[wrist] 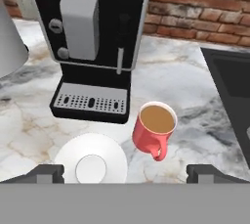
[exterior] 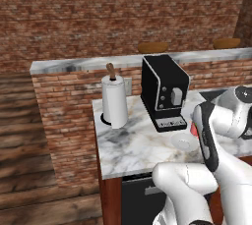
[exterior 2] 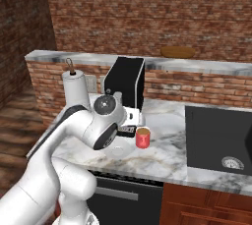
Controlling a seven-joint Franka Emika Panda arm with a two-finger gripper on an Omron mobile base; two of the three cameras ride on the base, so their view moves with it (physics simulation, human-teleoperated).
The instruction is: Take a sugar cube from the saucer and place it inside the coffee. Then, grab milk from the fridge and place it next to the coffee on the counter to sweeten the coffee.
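Note:
The coffee, a red mug (wrist: 154, 131) with brown liquid, stands on the marble counter (wrist: 176, 71) just right of the white saucer (wrist: 91, 162). The saucer's dish looks bare; the sugar cube is out of view. My gripper (wrist: 127, 174) hovers above and in front of both, open, its fingertips (wrist: 47, 172) spread wide with nothing between them. In the right base view the mug (exterior 2: 142, 137) sits beside my wrist and the saucer (exterior 2: 118, 152) lies under the arm. The left base view has the saucer (exterior: 184, 143) beside my forearm. Milk and fridge are out of view.
A black coffee machine (wrist: 93, 37) stands right behind the saucer and mug. A paper towel roll (exterior: 114, 102) sits at the counter's left end. The black sink (exterior 2: 219, 138) lies to the right. A higher marble ledge (exterior: 74, 65) on brick runs behind.

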